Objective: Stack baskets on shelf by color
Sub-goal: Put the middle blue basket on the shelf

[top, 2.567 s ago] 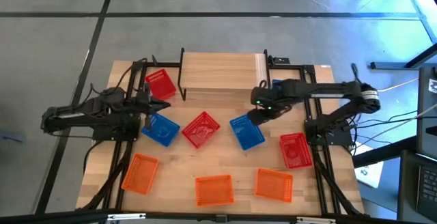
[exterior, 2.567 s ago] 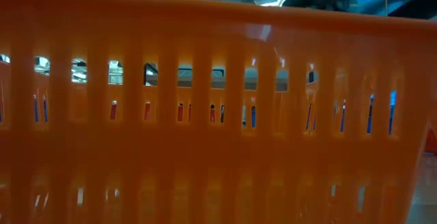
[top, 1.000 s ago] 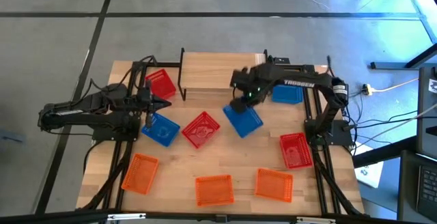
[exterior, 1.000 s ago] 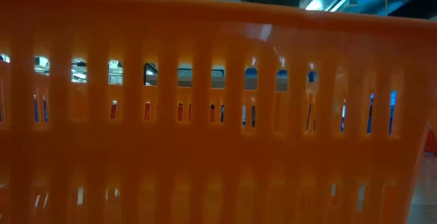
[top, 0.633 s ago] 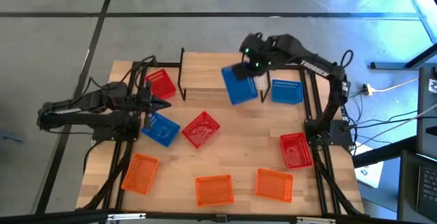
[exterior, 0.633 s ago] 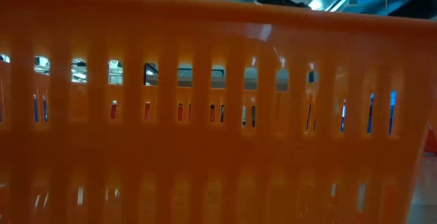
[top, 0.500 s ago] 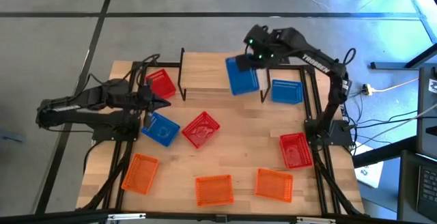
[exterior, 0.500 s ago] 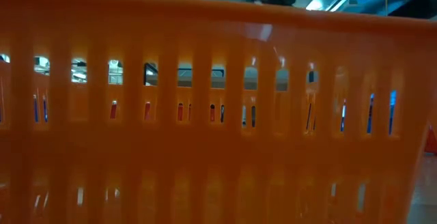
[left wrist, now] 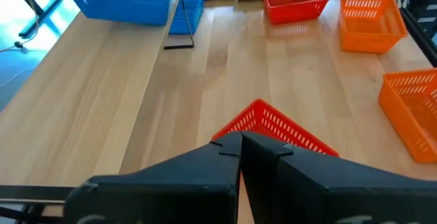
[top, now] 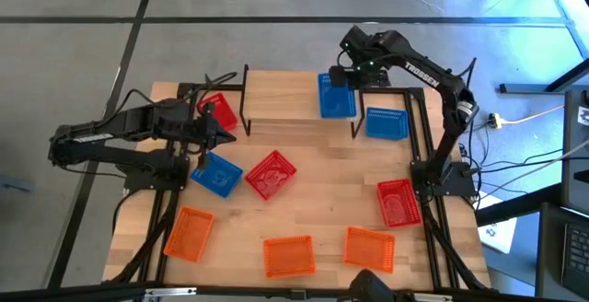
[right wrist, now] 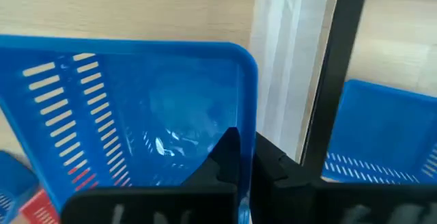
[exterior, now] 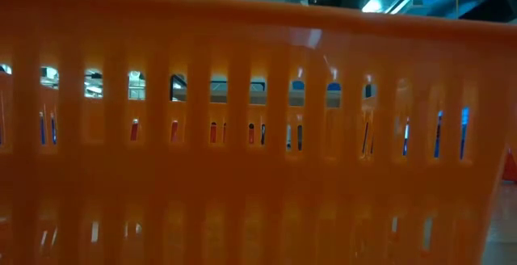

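A blue basket (top: pixel 337 98) hangs over the right end of the light wooden shelf (top: pixel 285 99), with my right gripper (top: pixel 341 80) shut on it at its far end. Whether its bottom touches the plank, I cannot tell. My left gripper (top: pixel 232 135) is shut and holds nothing. It hovers at the table's left, between a red basket (top: pixel 219 111) and a blue basket (top: pixel 216 174), and points toward another red basket (left wrist: pixel 273 125). A third blue basket (top: pixel 386 123) sits on the table just right of the shelf. My right gripper pinches the rim of one wall (right wrist: pixel 247 118) of the blue basket, one finger (right wrist: pixel 229 157) inside the basket and the other outside. The fingers come steeply from above. The basket hangs below them with its open side up, above the shelf's plank (right wrist: pixel 171 5).
A red basket (top: pixel 398 202) lies at the table's right. Three orange baskets (top: pixel 189 233), (top: pixel 288 256), (top: pixel 370 249) stand along the near edge. One orange basket (exterior: pixel 258 136) fills the low view. Black frame rails run down both sides of the table.
My right gripper has carried the blue basket from the middle of the table toward the far edge, to above the shelf's right end. The basket has turned, so its long sides now run from far to near. My left gripper has risen a little and stays shut.
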